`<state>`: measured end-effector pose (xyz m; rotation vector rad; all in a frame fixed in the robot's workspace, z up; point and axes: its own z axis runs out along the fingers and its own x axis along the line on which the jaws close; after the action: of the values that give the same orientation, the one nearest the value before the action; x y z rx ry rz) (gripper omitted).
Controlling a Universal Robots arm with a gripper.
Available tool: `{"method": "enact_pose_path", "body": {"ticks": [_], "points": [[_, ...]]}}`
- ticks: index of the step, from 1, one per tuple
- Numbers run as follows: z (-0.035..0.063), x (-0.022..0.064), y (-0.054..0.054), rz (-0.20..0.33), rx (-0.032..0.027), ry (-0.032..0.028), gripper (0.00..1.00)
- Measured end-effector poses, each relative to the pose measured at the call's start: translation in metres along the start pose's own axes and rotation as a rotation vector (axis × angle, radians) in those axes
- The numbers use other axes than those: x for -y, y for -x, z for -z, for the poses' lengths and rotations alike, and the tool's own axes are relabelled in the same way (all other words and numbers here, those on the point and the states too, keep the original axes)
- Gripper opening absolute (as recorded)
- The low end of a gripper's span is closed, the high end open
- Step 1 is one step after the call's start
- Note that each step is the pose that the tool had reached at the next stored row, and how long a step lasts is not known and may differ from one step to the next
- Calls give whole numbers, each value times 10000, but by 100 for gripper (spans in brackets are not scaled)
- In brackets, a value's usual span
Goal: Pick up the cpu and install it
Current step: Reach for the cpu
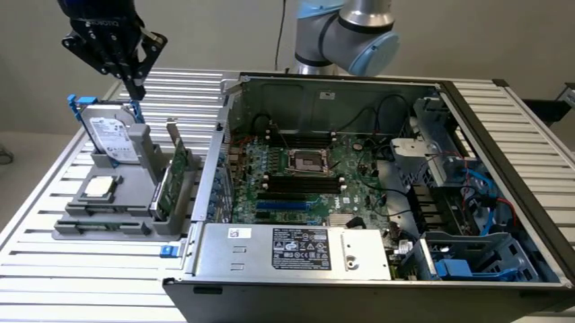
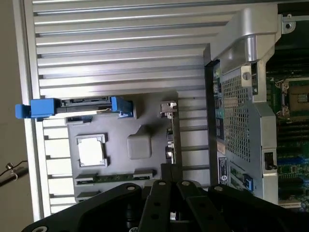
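Observation:
The cpu [image 1: 99, 188] [image 2: 91, 150], a small flat silver square, lies in a pocket of the grey holder [image 1: 108, 225] [image 2: 140, 145] on the exterior view's left. My black gripper [image 1: 134, 86] [image 2: 168, 180] hangs high above the back of that holder, over the upright hard drive [image 1: 112, 138]. Its fingers are shut together with nothing between them. The cpu lies well below the fingertips and nearer the table's front edge. Inside the open computer case, the socket [image 1: 306, 161] [image 2: 300, 98] sits at the middle of the green motherboard.
The hard drive with its blue bracket [image 2: 79, 107] stands at the holder's back. A green card [image 1: 171, 178] stands on edge at its case side. The case wall [image 1: 215, 168], the power supply [image 1: 297, 249] and the cables [image 1: 476, 195] surround the motherboard. Ribbed metal table [image 1: 81, 269].

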<state>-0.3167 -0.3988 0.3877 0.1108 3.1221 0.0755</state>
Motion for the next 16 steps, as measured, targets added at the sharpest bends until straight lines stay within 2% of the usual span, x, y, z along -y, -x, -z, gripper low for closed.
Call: {"method": "enact_pose_path", "body": {"ticks": [9, 16], "points": [[-59, 36, -411, 2, -1, 0, 11], [-167, 98, -691, 0, -16, 0, 11]]}}
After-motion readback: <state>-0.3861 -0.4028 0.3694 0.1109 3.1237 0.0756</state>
